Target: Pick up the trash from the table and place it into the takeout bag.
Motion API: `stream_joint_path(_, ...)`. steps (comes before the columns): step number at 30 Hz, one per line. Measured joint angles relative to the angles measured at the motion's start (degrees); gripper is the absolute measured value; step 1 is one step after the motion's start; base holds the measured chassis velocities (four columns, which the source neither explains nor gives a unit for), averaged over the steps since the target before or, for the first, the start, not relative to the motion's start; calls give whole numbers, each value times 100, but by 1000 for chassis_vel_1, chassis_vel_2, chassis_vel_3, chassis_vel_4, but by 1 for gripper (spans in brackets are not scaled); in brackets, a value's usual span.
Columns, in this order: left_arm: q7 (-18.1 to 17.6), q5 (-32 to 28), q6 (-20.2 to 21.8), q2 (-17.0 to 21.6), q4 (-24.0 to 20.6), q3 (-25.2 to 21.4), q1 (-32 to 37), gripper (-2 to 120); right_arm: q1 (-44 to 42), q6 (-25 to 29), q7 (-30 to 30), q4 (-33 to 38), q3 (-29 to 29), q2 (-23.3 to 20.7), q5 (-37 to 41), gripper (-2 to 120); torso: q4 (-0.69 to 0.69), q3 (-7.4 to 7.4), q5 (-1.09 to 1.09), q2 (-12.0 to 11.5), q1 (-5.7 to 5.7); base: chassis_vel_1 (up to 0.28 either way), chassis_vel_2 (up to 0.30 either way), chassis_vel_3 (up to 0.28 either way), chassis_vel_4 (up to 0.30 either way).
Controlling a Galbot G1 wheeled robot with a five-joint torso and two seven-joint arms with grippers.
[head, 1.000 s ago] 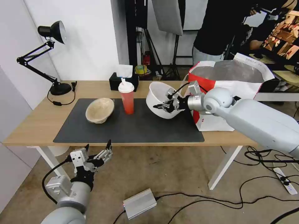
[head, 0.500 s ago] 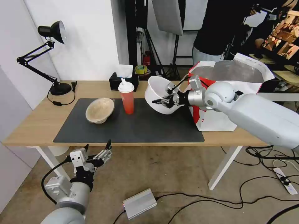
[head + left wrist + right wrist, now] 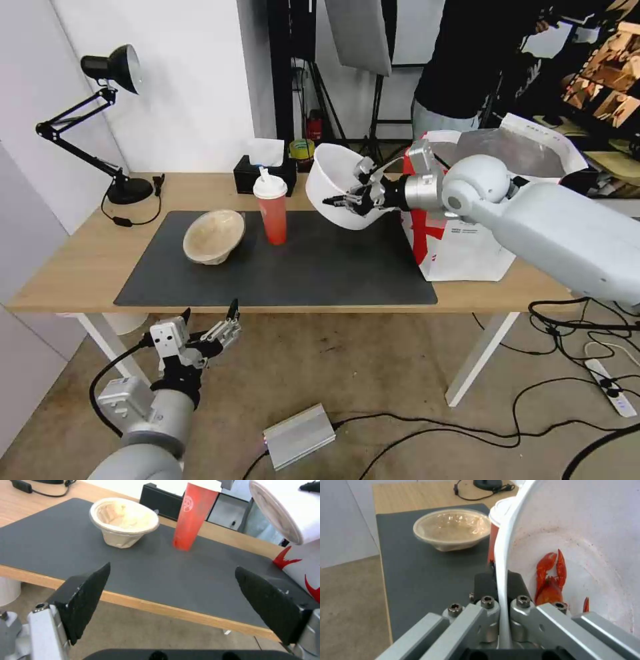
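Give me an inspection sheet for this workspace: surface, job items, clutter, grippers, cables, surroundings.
Surface: light-wood table with a dark grey mat.
Job's things: white bowl with crayfish scraps held tilted above the mat; red cup and beige paper bowl on the mat; takeout bag open at the table's right end.
Clutter: black tissue box, desk lamp.
Grippers: right gripper clamped on the white bowl's rim; left gripper open, low before the table edge.
Cables: lamp cord on the table; floor cables, power strip, grey box.
Surroundings: white wall, stands, a person behind the bag.
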Motion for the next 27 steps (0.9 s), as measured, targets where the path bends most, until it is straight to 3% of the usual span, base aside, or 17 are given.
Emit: stream_joint_path(27, -3, 3, -3, 25, -30, 24, -4, 100, 490, 4, -47, -301, -47, 267, 184, 0, 0, 0, 0, 0, 0, 0, 0, 0, 0)
